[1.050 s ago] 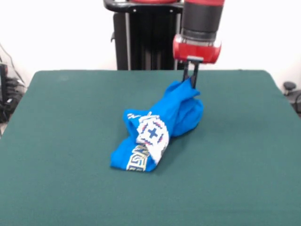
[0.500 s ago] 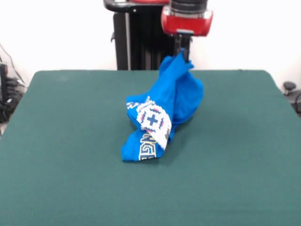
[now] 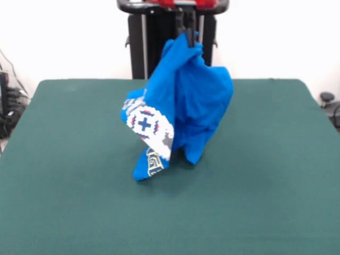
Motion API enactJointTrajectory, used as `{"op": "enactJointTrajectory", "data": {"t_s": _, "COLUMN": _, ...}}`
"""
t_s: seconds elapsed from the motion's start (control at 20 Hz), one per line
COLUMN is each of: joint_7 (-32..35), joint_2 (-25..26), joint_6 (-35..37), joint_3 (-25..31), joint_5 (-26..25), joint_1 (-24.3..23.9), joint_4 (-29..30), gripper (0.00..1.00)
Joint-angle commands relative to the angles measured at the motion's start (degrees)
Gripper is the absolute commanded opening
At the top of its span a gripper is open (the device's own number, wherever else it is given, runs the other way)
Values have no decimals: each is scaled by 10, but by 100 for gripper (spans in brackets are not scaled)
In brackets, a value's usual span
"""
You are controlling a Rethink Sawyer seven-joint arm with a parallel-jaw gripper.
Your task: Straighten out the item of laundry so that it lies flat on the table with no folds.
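The item of laundry (image 3: 191, 101), a bright blue T-shirt with a white pixel-pattern graphic and outlined lettering, hangs bunched in a long drape above the middle of the table (image 3: 64, 202). Only its lowest folds touch the green cloth, near the centre. My gripper (image 3: 187, 33) is high at the top of the front view, shut on the shirt's topmost bunch of fabric. The gripper's upper part is cut off by the picture's top edge.
The black pedestal (image 3: 154, 48) stands behind the table's far edge, right behind the hanging shirt. Cables and dark equipment (image 3: 8, 106) lie off the left side, and a small dark object (image 3: 326, 98) sits off the right edge.
My gripper has risen and shifted left with the shirt in it. The shirt went from mostly lying crumpled on the table to hanging almost fully lifted, its lower end staying at about the same place.
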Motion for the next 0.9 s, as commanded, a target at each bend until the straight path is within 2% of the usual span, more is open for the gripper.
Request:
{"op": "enactJointTrajectory", "data": {"t_s": 0.05, "joint_7": 104, "joint_2": 17, "joint_6": 21, "joint_3": 59, "joint_5": 40, "joint_1": -17, "joint_4": -79, "gripper": 0}}
{"op": "enactJointTrajectory", "data": {"t_s": 0.35, "joint_7": 152, "joint_2": 21, "joint_6": 130, "joint_3": 11, "joint_5": -1, "joint_1": 21, "joint_4": -164, "gripper": 0}}
{"op": "enactJointTrajectory", "data": {"t_s": 0.6, "joint_7": 162, "joint_2": 19, "joint_6": 148, "joint_3": -3, "joint_5": -6, "joint_1": 32, "joint_4": -189, "gripper": 0}}
{"op": "enactJointTrajectory", "data": {"t_s": 0.75, "joint_7": 147, "joint_2": 21, "joint_6": 98, "joint_3": -6, "joint_5": -7, "joint_1": 22, "joint_4": -162, "gripper": 0}}
{"op": "enactJointTrajectory", "data": {"t_s": 0.9, "joint_7": 133, "joint_2": 21, "joint_6": -24, "joint_3": 26, "joint_5": 20, "joint_1": 0, "joint_4": -68, "gripper": 0}}
